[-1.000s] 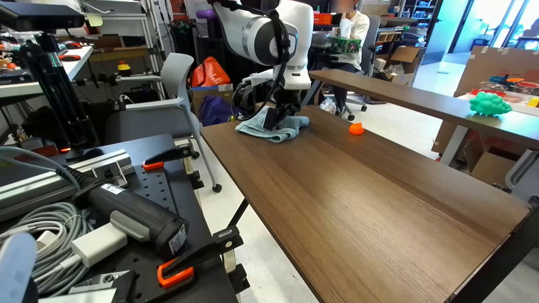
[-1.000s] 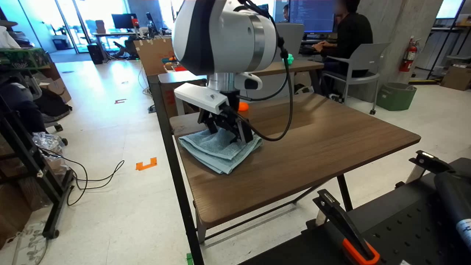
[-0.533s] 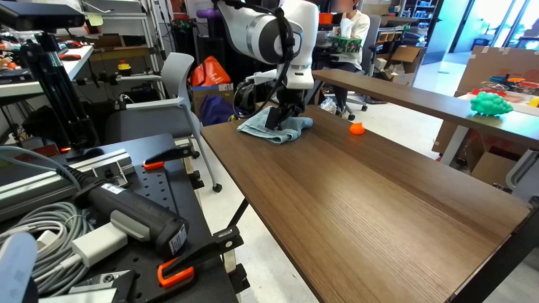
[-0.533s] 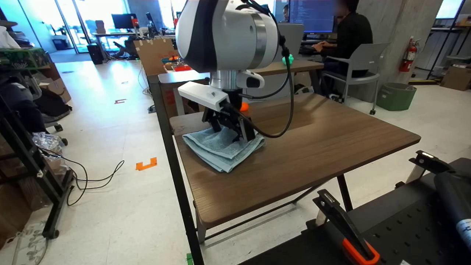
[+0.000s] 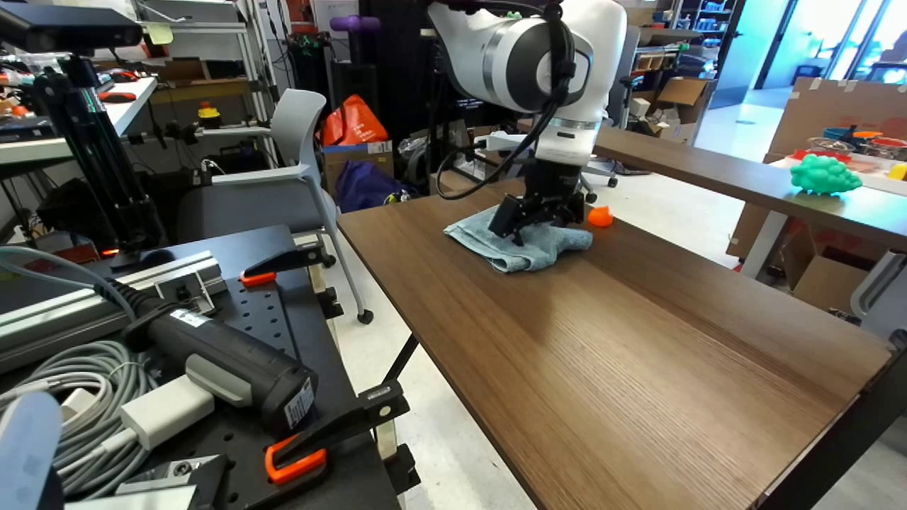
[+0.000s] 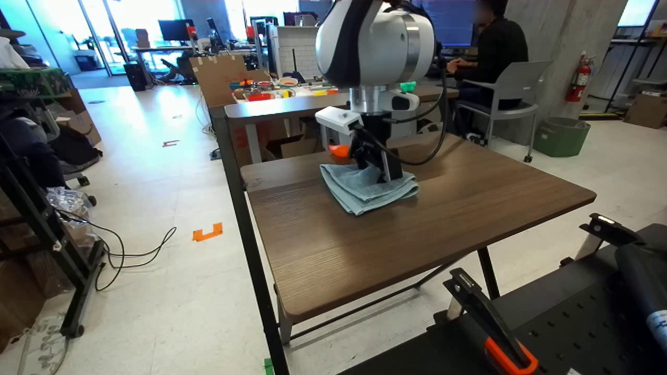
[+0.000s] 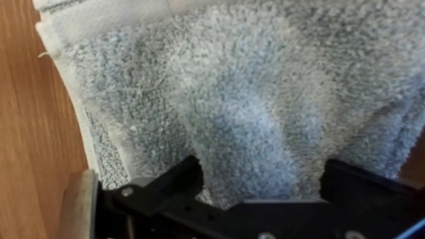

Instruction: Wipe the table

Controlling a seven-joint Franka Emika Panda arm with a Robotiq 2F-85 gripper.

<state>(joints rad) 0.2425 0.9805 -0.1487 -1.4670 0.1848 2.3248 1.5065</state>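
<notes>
The dark brown wood-grain table (image 5: 609, 368) fills the middle of an exterior view, and its top also shows in the other exterior picture (image 6: 417, 234). A folded light-blue towel lies on it, seen in both exterior views (image 5: 524, 256) (image 6: 359, 200). My gripper (image 5: 536, 221) (image 6: 374, 169) points down onto the towel. In the wrist view, the gripper (image 7: 261, 176) has its black fingers well apart, with a thick bulge of towel (image 7: 232, 83) bunched up between them. The fingertips are pressed into the cloth and partly hidden by it.
A small orange object (image 5: 600, 217) (image 6: 339, 151) sits on the table close to the gripper. A second table (image 5: 680, 164) with a green bumpy toy (image 5: 825, 175) stands beside it. A black perforated bench (image 5: 248, 319) with clamps and a grey chair (image 5: 283, 134) stand nearby.
My gripper and the towel have slid together along the tabletop, away from the table's end and closer to the orange object. The fingers stay on the towel. The orange object has not visibly moved.
</notes>
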